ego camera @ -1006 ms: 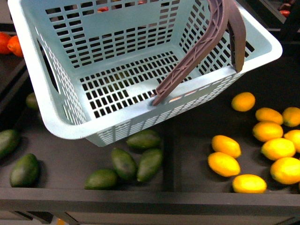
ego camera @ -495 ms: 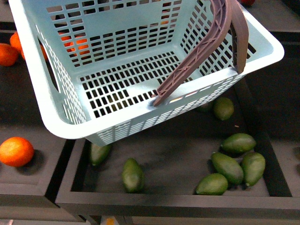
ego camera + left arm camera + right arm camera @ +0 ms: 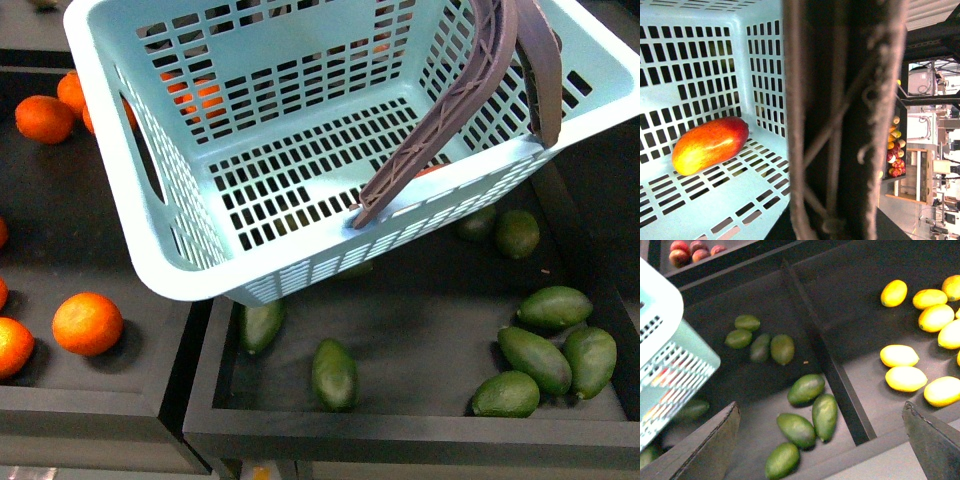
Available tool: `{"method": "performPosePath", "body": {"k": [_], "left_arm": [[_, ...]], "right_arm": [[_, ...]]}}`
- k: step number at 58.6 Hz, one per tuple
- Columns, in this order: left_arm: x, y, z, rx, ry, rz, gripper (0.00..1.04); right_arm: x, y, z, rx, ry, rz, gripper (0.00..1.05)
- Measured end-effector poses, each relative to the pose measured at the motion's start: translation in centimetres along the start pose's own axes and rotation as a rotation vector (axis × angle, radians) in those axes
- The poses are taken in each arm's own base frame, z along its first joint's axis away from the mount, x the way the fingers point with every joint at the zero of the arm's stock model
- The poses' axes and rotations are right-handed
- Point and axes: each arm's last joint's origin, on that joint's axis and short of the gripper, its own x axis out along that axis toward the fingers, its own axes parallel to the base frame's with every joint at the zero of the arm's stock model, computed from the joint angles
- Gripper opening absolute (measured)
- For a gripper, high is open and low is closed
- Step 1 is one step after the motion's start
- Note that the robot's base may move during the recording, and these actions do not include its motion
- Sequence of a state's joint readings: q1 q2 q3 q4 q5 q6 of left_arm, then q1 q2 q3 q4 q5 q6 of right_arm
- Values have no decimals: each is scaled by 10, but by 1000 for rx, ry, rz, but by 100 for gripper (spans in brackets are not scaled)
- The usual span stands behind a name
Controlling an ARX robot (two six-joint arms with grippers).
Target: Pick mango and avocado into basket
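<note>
The light teal basket (image 3: 130, 160) hangs tilted over the bins, its brown handle (image 3: 450, 110) raised. My left gripper (image 3: 832, 225) is shut on that handle (image 3: 840, 125), which fills the left wrist view. A red-orange and yellow mango (image 3: 710, 145) lies on the basket floor. Several dark green avocados lie in the black bin below, such as one avocado (image 3: 334, 374) near the front and a cluster (image 3: 538, 358) at the right. My right gripper (image 3: 820, 440) is open and empty, above avocados (image 3: 796, 430). The basket corner (image 3: 670, 370) shows beside it.
Oranges (image 3: 87, 323) lie in the bin to the left of the avocado bin. Several yellow lemons (image 3: 905, 378) lie in the bin beyond a black divider (image 3: 835, 380). The bin's front wall (image 3: 400, 435) runs along the near edge. Red fruit (image 3: 690, 250) sits in a far bin.
The front view has swung left. The lemon bin has left it, the avocado bin slid right and the orange bin came in. The basket stays held and sits further right.
</note>
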State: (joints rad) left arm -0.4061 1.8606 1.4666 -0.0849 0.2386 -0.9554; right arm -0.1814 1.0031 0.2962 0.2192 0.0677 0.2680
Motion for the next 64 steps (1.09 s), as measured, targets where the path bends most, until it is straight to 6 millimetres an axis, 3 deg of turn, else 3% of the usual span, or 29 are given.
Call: {"method": "performPosePath", "body": {"k": [4, 10, 34, 44, 64], "left_arm": [[0, 0, 0, 0, -2, 2, 6], [0, 1, 1, 0, -16, 11, 6], [0, 1, 2, 2, -16, 12, 6], [0, 1, 2, 1, -19, 14, 6], [-1, 2, 3, 1, -21, 15, 6]], "right_arm": [[34, 2, 11, 61, 15, -19, 97], [78, 6, 11, 138, 97, -52, 97], [222, 22, -47, 437, 360, -224, 97], [251, 24, -68, 482, 401, -255, 97], [281, 33, -100, 518, 466, -287, 97]]}}
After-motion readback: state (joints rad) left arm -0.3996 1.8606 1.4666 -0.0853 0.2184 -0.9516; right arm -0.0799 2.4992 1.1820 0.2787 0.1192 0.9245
